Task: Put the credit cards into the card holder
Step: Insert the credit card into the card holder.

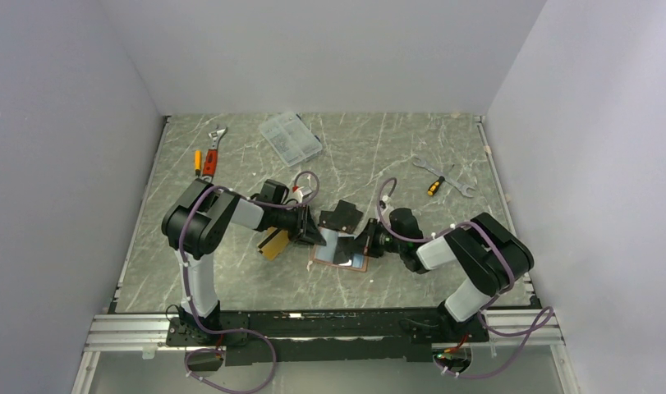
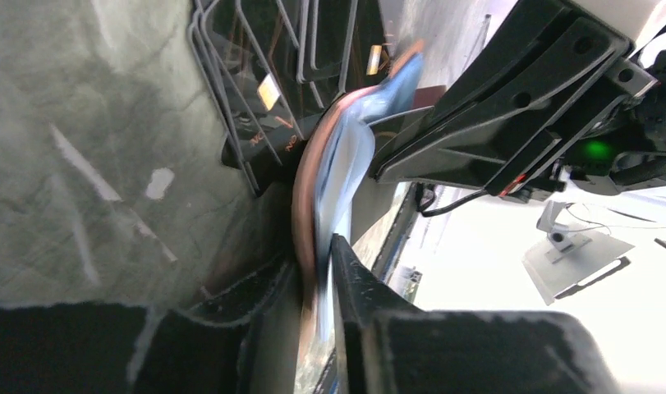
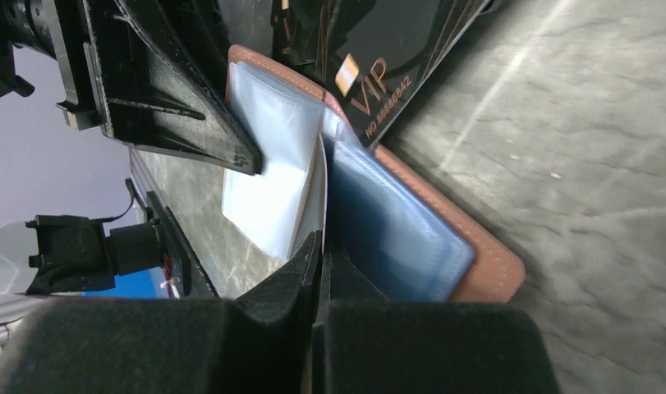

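Now the open card holder [image 1: 339, 253] lies between both arms. The left gripper [image 2: 317, 263] pinches its pink edge; the right gripper [image 3: 323, 246] pinches a black card. Pull too hard and that card could slip. Only the top view shows a gold card [image 1: 272, 244] lying outside; the right wrist shows VIP letters on a black card [image 3: 378, 74].

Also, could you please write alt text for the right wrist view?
The right fingers pinch a black card over the open pink card holder, on a grey marbled table. The left fingers grip its far side; a black VIP card lies beyond.
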You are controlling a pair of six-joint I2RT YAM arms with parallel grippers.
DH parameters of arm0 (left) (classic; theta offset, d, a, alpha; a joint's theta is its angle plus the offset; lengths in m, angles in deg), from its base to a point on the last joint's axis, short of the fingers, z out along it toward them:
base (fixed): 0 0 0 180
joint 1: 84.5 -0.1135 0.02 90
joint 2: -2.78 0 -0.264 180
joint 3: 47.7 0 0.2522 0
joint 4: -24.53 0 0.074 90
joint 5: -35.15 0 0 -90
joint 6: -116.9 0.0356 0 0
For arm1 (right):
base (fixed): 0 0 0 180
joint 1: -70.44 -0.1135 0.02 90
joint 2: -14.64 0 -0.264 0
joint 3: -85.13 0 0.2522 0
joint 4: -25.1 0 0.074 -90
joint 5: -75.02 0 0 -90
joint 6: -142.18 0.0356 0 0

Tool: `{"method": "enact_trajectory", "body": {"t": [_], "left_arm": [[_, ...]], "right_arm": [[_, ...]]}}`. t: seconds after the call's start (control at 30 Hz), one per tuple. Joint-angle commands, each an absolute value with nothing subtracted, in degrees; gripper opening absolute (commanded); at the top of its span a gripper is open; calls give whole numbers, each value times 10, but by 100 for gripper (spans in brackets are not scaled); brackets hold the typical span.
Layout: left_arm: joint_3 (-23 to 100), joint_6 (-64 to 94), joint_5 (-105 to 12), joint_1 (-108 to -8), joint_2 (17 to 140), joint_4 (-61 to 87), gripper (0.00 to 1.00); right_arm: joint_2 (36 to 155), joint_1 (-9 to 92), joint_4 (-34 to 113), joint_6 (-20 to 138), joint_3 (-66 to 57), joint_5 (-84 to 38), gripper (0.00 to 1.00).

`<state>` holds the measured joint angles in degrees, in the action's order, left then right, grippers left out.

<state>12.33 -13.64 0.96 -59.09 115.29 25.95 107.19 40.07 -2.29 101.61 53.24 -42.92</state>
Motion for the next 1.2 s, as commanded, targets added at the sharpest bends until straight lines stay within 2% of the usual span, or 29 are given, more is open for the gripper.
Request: {"method": "enact_trajectory", "body": {"t": [0.0, 0.1, 0.23, 0.43, 0.63, 0.77, 0.87, 0.93, 1.1, 1.17], "left_arm": [[145, -108, 5, -559, 1156, 245, 31], [146, -101, 9, -558, 1147, 244, 36], [146, -103, 14, -559, 1145, 247, 25], [145, -92, 9, -566, 1140, 231, 24], [146, -89, 8, -574, 1149, 228, 25], [146, -90, 9, -578, 1153, 229, 25], [144, -92, 11, -583, 1154, 235, 25], [143, -91, 12, -585, 1154, 233, 25], [148, -75, 9, -594, 1152, 210, 26], [158, -58, 5, -597, 1152, 179, 33]], "right_arm": [[1097, 375, 38, 979, 521, -419, 0], [1079, 375, 33, 982, 537, -417, 0], [1059, 375, 45, 983, 545, -415, 0], [1016, 376, 122, 958, 536, -410, 0], [991, 382, 176, 943, 513, -419, 17], [980, 392, 202, 939, 499, -434, 23], [974, 401, 209, 938, 494, -446, 23], [970, 407, 207, 940, 495, -451, 22], [981, 419, 185, 953, 495, -462, 0], [983, 422, 174, 962, 499, -460, 0]]}}
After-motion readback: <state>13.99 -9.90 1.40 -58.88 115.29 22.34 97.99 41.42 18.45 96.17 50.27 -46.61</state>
